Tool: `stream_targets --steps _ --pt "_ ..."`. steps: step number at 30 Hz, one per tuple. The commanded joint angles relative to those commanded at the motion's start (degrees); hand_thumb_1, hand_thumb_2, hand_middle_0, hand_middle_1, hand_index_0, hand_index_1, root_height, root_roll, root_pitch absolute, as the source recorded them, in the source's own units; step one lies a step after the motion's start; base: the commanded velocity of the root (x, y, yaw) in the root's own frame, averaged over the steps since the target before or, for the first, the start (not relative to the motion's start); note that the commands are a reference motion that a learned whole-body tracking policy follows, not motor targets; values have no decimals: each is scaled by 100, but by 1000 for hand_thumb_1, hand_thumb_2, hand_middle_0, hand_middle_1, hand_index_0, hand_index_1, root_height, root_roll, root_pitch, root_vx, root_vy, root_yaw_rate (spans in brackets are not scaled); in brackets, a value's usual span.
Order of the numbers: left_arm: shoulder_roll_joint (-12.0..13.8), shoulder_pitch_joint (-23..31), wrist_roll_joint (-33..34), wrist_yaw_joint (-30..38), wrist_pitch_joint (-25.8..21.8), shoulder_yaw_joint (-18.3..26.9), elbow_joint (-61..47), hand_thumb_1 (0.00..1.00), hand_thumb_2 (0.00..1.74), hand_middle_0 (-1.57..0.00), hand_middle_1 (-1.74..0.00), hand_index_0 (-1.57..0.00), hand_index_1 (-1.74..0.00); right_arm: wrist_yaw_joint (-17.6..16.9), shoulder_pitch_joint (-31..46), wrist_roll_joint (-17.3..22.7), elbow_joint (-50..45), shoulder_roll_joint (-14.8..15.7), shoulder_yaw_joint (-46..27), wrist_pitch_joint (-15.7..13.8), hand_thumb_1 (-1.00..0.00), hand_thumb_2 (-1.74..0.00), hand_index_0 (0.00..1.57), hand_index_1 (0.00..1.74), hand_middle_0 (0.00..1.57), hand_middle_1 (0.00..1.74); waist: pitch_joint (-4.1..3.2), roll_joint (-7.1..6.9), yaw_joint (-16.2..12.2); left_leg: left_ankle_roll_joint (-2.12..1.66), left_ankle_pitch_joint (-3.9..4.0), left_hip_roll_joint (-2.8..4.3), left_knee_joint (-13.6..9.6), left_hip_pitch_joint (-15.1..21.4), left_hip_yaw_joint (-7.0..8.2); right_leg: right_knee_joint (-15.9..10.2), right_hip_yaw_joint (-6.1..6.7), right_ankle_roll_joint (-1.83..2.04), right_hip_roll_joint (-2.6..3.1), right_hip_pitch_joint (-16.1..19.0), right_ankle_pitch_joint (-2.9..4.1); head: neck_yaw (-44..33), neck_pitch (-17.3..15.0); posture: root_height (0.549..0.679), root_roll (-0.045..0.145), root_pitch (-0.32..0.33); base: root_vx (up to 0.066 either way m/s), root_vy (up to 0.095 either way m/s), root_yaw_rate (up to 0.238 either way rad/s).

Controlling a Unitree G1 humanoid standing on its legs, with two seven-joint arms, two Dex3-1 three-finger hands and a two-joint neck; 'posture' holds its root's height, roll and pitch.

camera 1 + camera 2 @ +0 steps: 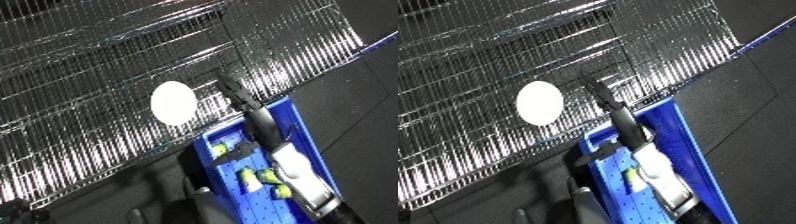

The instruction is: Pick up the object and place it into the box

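A wire-mesh shelf unit [107, 75] filled the upper and left parts of both views and was seen steeply tilted. A white oval object [173, 103] rested on the mesh near the shelf's front edge, towards the edge's right end. Below that edge, a blue bin [298, 125] was seen, its long rim running down to the lower right. Several yellow-green objects [258, 176], possibly balls, lay inside the bin on its perforated blue floor.

The right forearm [657, 165], white and silver, was extended over the bin towards the shelf. The right hand [242, 97] was raised against the mesh, just right of the white oval object and apart from it. The hand was dark against the dark mesh, so its finger state could not be determined. Nothing was seen held in it.

The step in hand was judged to be the reach for the object, with the white oval object taken as the likely target. The next move would call for the hand to be brought left onto the object and closed around it, followed by a short carry down into the bin.

The left hand was not visible in either view. The bin's near end was cut off by the lower edge.
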Motion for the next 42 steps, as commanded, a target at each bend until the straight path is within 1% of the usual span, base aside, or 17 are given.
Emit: stream_targets --steps 4,8,13,18,24,30,34,39,42 --pt "45 26 -64 77 71 -19 -144 1000 1740 -1570 -1740 -1570 -1740 -29 -141 75 59 -2 111 44 0 0 0 0 0 0 25 31 25 24 -30 -12 89 -77 0 119 -4 1 -12 -107 -27 61 -60 618 62 -15 38 24 23" --pt "95 4 -129 197 44 -166 -171 1000 1740 -1570 -1740 -1570 -1740 -96 -393 232 285 -43 258 7 0 0 0 0 0 0 30 66 49 30 -68 -32 183 -184 -1 210 -15 1 -26 -213 -52 145 -54 615 63 -11 36 28 44" --pt "138 5 -225 211 -86 -305 -111 1000 1740 -1570 -1740 -1570 -1740 -133 -693 377 444 -90 350 -65 0 0 0 0 0 0 30 125 71 33 -114 -41 247 -309 10 279 -9 -8 -46 -365 -74 215 42 612 64 3 16 32 50" --pt "137 -4 -244 243 -137 -360 -122 1000 1740 -1570 -1740 -1570 -1740 -168 -926 395 389 -97 413 -16 0 0 0 0 0 0 30 164 86 37 -139 -39 289 -442 38 345 -5 -30 -55 -529 -97 258 205 610 66 21 12 33 40" --pt "114 -7 -219 277 -136 -377 -195 1000 1740 -1570 -1740 -1570 -1740 -262 -1157 336 273 -65 469 96 0 0 0 0 0 0 30 190 122 39 -154 -25 349 -596 75 433 -62 -64 -80 -715 -118 310 319 607 69 40 18 33 44" --pt "102 -76 -183 362 -101 -432 -260 1000 1740 -1570 -1740 -1570 -1740 -256 -1365 282 188 7 534 272 0 0 0 0 0 0 30 210 165 32 -159 -16 437 -807 68 548 -111 -78 -107 -935 -138 269 427 603 68 62 1 18 66" --pt "115 -109 -123 361 -43 -478 -274 1000 1740 -1570 -1740 -1570 -1740 -250 -1498 298 224 54 630 348 0 0 0 0 0 0 30 229 203 36 -170 -30 488 -898 55 609 -129 -90 -107 -1034 -157 319 536 601 68 72 -2 11 59" --pt "83 -182 -163 417 -81 -546 -269 1000 1740 -1570 -1740 -1570 -1740 -351 -1712 365 386 145 786 419 0 0 0 0 0 0 30 253 252 40 -169 -57 506 -947 45 629 -149 -103 -117 -1081 -170 402 632 601 70 78 2 6 58" --pt "75 -235 -188 436 -87 -602 -275 1000 1740 -1570 -1740 -1570 -1740 -387 -1863 376 508 174 854 429 -150 -261 235 261 235 261 30 272 278 40 -171 -74 507 -961 40 631 -161 -107 -124 -1095 -171 502 666 601 71 80 -5 -4 65"
